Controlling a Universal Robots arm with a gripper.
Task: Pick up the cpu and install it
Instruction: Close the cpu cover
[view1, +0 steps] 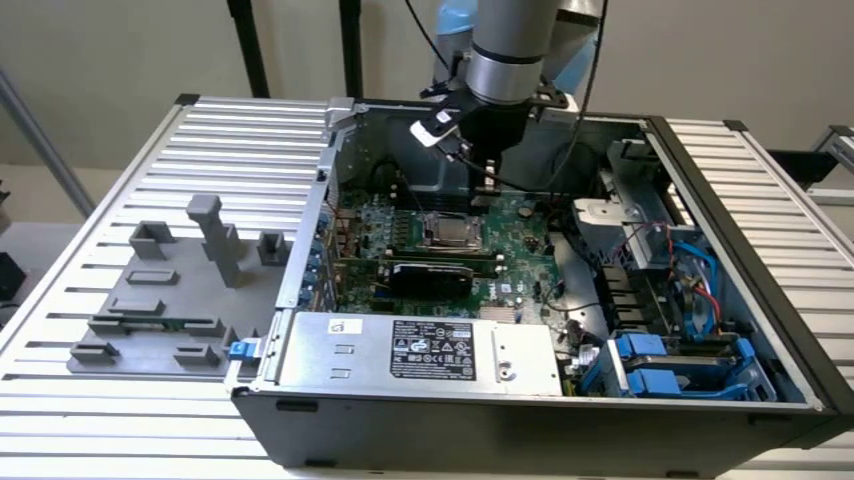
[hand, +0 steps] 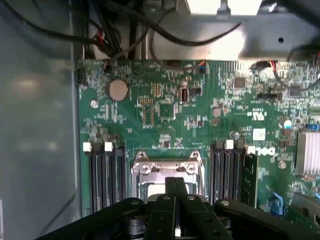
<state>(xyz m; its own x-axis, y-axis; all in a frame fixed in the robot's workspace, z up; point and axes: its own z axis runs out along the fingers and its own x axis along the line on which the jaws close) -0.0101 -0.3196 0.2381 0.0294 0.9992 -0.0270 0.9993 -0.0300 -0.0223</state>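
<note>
The open computer case (view1: 747, 250) lies on a slatted table, with the green motherboard (view1: 441, 250) inside it. On the board, the cpu (view1: 449, 232) shows as a silvery square lying flat inside the metal socket frame (hand: 167, 167). My gripper (view1: 490, 178) hangs above the board just behind the socket, towards the case's back wall. In the wrist view its black fingers (hand: 176, 187) are pressed together over the socket's edge with nothing visible between them. The fingers hide most of the socket's centre in that view.
Grey fixture blocks (view1: 174, 290) stand on the table at the exterior view's left. A power supply (view1: 414, 350) fills the case's front, and blue drive bays (view1: 667, 365) with cables sit at the right. Memory slots (hand: 105, 175) flank the socket. Black cables (hand: 150, 30) run behind the board.
</note>
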